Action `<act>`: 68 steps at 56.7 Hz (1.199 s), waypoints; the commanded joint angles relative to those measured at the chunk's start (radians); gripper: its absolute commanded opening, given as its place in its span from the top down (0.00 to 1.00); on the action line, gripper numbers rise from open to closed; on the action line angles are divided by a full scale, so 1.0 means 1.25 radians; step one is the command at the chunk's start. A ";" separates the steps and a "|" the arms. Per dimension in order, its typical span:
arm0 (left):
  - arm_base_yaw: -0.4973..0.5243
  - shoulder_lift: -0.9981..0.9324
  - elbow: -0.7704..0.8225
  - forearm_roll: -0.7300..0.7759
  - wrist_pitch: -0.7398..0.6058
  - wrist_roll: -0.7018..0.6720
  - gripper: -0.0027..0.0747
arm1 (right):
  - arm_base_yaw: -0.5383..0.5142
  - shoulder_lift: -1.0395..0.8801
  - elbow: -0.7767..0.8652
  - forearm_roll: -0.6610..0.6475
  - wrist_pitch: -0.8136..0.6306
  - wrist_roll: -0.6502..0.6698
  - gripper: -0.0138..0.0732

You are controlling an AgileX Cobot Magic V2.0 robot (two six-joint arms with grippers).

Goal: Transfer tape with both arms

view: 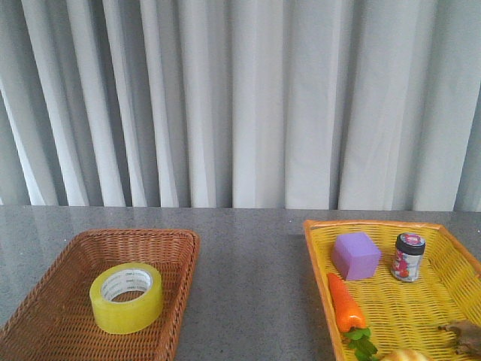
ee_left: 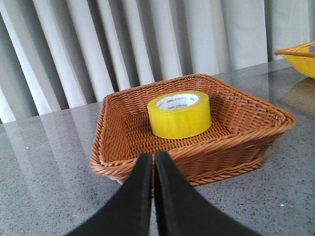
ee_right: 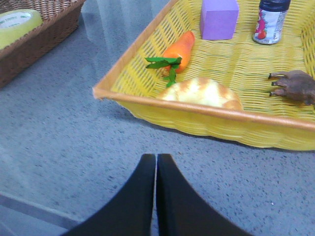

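Tape lies flat, core axis up, in the brown basket at about 8 o'clock in the front view; it sits nearer the basket's right wall than its left. Nothing touches it.

Left gripper: fingers pressed together, empty, on the near side of the brown basket's rim with the tape ahead at 12 o'clock in its wrist view. Right gripper: fingers also together, empty, over bare table just outside the yellow basket. Neither arm shows in the front view.

Handling, judged: rigid cardboard core with tightly wound film, so stiff and not fragile; moderate weight for its size. Outer face is smooth and glossy, likely slippery under hard pads. Best hold looks like one finger inside the core, one on the outer wall, pinching the roll's thickness; that leaves the opposite wall free for the other arm at handover. A grasp across the full diameter would need a wide opening.

Writing: the white core carries green print; "deli" is legible in the left wrist view, rest too small. Jar in the yellow basket has a red and white label, unreadable.

Yellow basket also holds a purple block, carrot, bread and a brown figure.
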 commanded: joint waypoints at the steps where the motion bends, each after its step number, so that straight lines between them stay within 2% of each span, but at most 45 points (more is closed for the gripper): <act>1: 0.001 -0.005 -0.010 -0.002 -0.053 -0.007 0.97 | 0.000 -0.048 0.057 -0.043 -0.121 0.000 0.84; 8: 0.001 -0.005 -0.010 -0.002 -0.053 -0.007 0.97 | -0.035 -0.109 0.130 -0.097 -0.214 0.076 0.84; 13: 0.001 -0.005 -0.010 -0.002 -0.053 -0.007 0.97 | -0.101 -0.129 0.171 -0.117 -0.279 0.129 0.84; 19: 0.001 -0.005 -0.010 -0.002 -0.053 -0.007 0.97 | -0.188 -0.131 0.209 -0.118 -0.322 0.154 0.84; 24: 0.001 -0.005 -0.010 -0.002 -0.053 -0.007 0.97 | -0.223 -0.131 0.241 -0.096 -0.357 0.154 0.84; 52: 0.001 -0.005 -0.010 -0.002 -0.052 -0.007 0.97 | -0.223 -0.170 0.266 -0.070 -0.398 0.147 0.84; 63: 0.001 -0.005 -0.010 -0.002 -0.052 -0.007 0.97 | -0.223 -0.170 0.266 0.028 -0.395 0.147 0.84; 68: 0.001 -0.005 -0.010 -0.002 -0.052 -0.007 0.97 | -0.223 -0.170 0.266 0.031 -0.395 0.147 0.84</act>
